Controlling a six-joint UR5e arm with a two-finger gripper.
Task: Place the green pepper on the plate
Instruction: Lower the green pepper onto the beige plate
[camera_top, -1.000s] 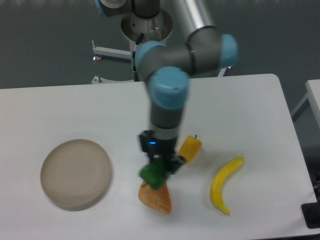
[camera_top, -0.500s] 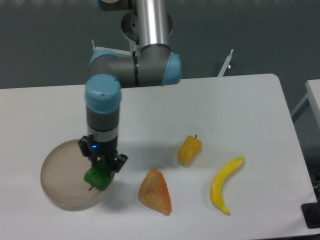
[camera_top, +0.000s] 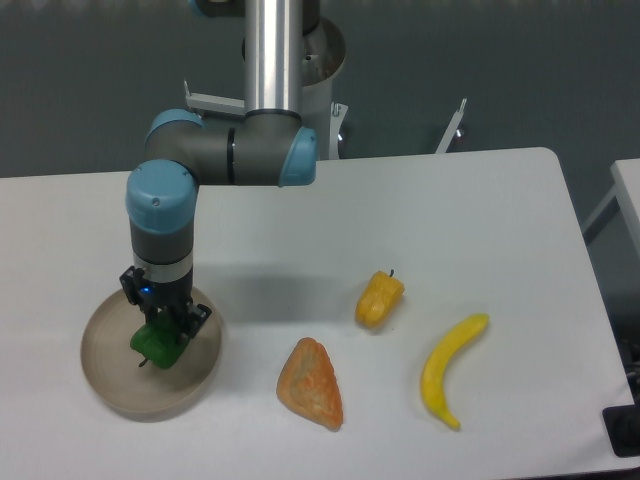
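Nearest the front edge of the white desk (camera_top: 300, 240) lie three loose items in a rough row: an orange-brown wedge-shaped piece (camera_top: 311, 384) near the middle, a banana (camera_top: 452, 368) to its right, curving up toward the right edge, and the plate (camera_top: 110, 385) at the left, its rim close to the front edge. Bare desk runs between the plate and the wedge, and between the wedge and the banana. Just behind the wedge and a little to the right sits a yellow-orange pepper (camera_top: 380, 299), apart from both neighbours.

Only one thing is at the plate, the green pepper (camera_top: 158, 343), which is over the middle of the dish with its thin dark stem pointing down toward the front. Whether it touches the plate's floor cannot be told.

The claw (camera_top: 163, 328) points straight down over the plate, its fingers narrowed onto the green pepper's upper part and gripping it. Behind that, the broad back half of the desk is bare up to its far edge, where the arm's base column (camera_top: 275, 50) rises.
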